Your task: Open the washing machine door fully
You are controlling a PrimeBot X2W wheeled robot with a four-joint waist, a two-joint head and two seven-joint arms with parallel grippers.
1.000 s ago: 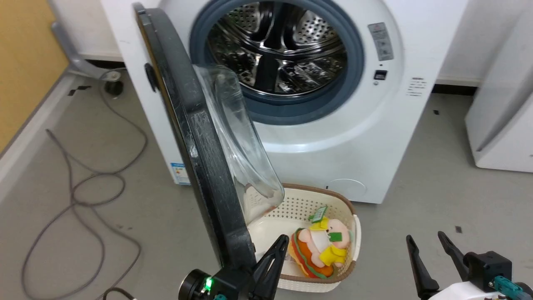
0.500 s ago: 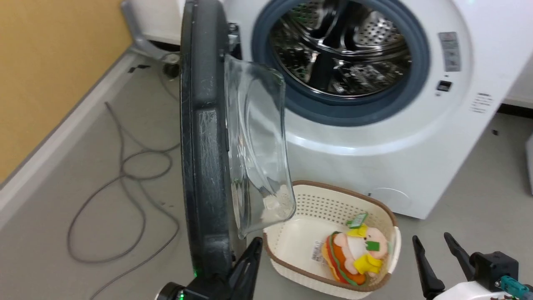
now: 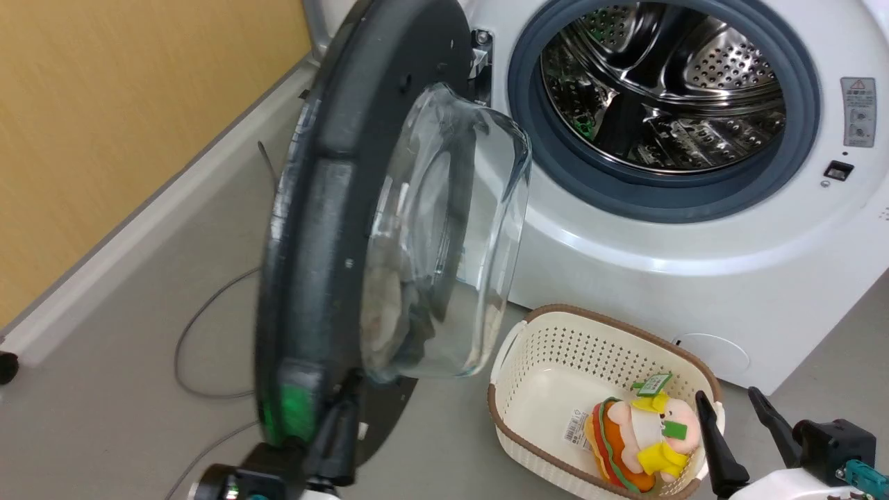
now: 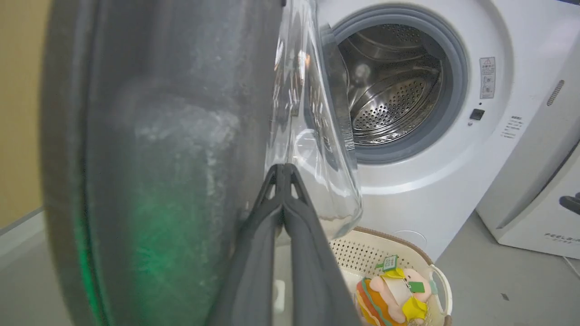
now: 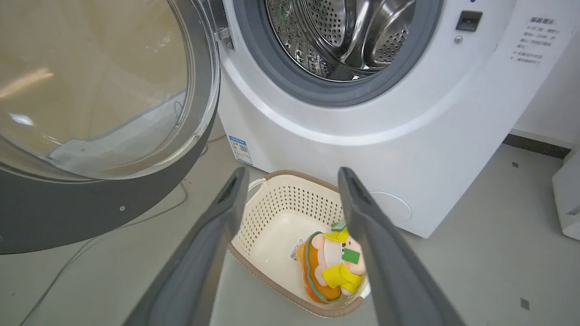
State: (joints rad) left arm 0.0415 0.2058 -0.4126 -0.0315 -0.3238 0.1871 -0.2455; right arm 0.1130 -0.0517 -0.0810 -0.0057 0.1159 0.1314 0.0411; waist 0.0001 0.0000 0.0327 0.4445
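Note:
The washing machine (image 3: pixel 660 278) stands white with its steel drum (image 3: pixel 660 90) exposed. The washing machine door (image 3: pixel 333 208) hangs swung out on the left, its matte black inner side and clear glass bowl (image 3: pixel 444 236) facing me. My left gripper (image 3: pixel 347 410) is shut, with nothing between its fingers. It rests against the low inner rim of the door. In the left wrist view the left gripper (image 4: pixel 283 168) has its tips together beside the door (image 4: pixel 158 158), at the foot of the glass bowl. My right gripper (image 3: pixel 728 397) hangs open at lower right, apart from the door, and the right gripper (image 5: pixel 292 173) points over the basket.
A cream basket (image 3: pixel 528 333) holding a plush toy (image 3: pixel 639 437) sits on the floor before the machine. A grey cable (image 3: pixel 201 326) loops on the floor left of the door, near a yellow wall (image 3: pixel 104 139). A white appliance (image 4: pixel 534 181) stands right of the machine.
The head camera has turned left, shifting the scene right. The door has swung further from the opening, now showing its inner face instead of its edge. My left gripper stays against it.

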